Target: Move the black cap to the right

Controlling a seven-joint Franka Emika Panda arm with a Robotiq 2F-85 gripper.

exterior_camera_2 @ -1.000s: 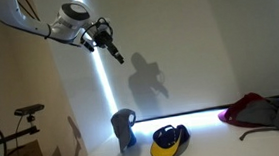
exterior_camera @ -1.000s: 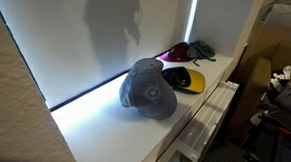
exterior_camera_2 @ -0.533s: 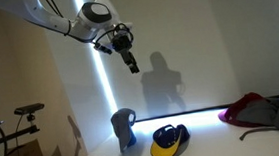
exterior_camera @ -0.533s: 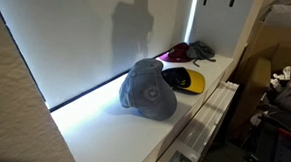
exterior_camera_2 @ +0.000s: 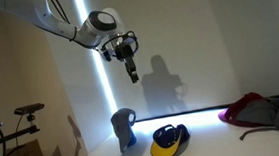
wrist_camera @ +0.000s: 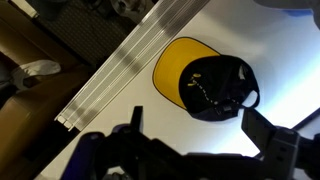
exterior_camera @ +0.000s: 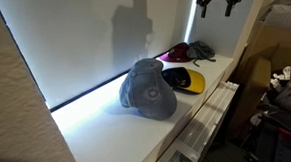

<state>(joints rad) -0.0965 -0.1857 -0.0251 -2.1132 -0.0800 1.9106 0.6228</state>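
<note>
The black cap with the yellow brim lies on the white shelf, in both exterior views (exterior_camera: 185,80) (exterior_camera_2: 169,140) and in the wrist view (wrist_camera: 215,85). My gripper (exterior_camera_2: 131,71) hangs high above the shelf, well clear of the cap; only its tips show at the top edge of an exterior view (exterior_camera: 217,4). In the wrist view the two fingers (wrist_camera: 200,130) stand wide apart with nothing between them, and the cap lies far below.
A big grey-blue cap (exterior_camera: 147,88) (exterior_camera_2: 123,126) stands beside the black cap. A dark cap with a magenta brim (exterior_camera: 184,52) lies farther along the shelf. The shelf edge has white rails (wrist_camera: 130,65). Clutter sits beyond the shelf (exterior_camera: 280,88).
The arm has swung over toward the caps and a little lower; its gripper now enters the top of an exterior view. The caps have not moved.
</note>
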